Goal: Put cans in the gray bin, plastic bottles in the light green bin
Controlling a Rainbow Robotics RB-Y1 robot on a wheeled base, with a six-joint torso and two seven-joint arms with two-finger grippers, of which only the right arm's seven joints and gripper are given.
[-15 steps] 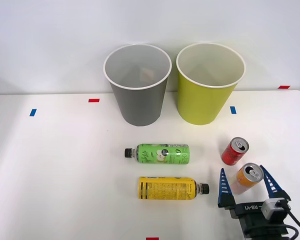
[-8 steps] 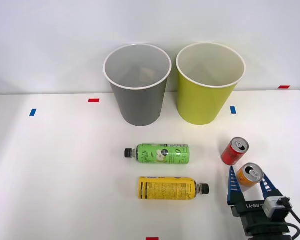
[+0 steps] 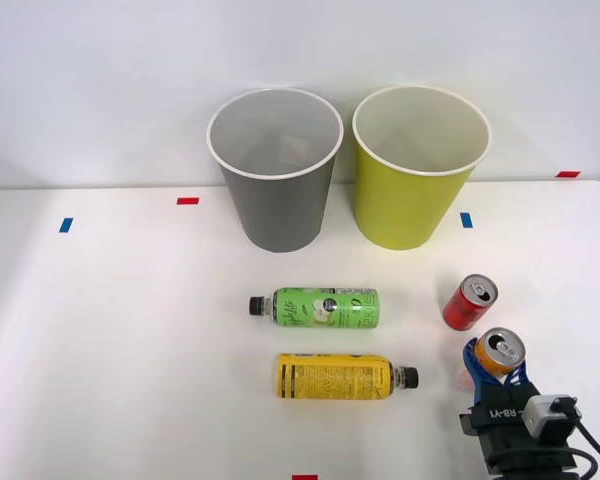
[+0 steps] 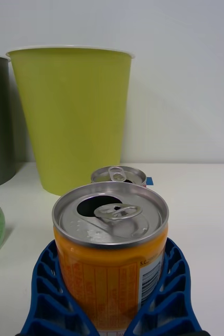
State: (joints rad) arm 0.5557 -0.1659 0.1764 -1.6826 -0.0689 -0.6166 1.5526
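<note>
In the front view, the gray bin (image 3: pixel 274 168) stands upper centre on the white table (image 3: pixel 110 330) with the light green bin (image 3: pixel 420 165) just to its right; below them the green-label bottle (image 3: pixel 320 307) and the yellow-label bottle (image 3: pixel 342 377) lie on their sides. Right of the bottles stands the red can (image 3: pixel 469 303). At lower right the right gripper (image 3: pixel 495 372) has its blue fingers (image 4: pixel 49 294) pressed against both sides of the upright orange can (image 3: pixel 497 353).

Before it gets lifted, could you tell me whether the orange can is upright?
Upright: the orange can stands on the table, silver top up, with the right claw closed around it.
</note>
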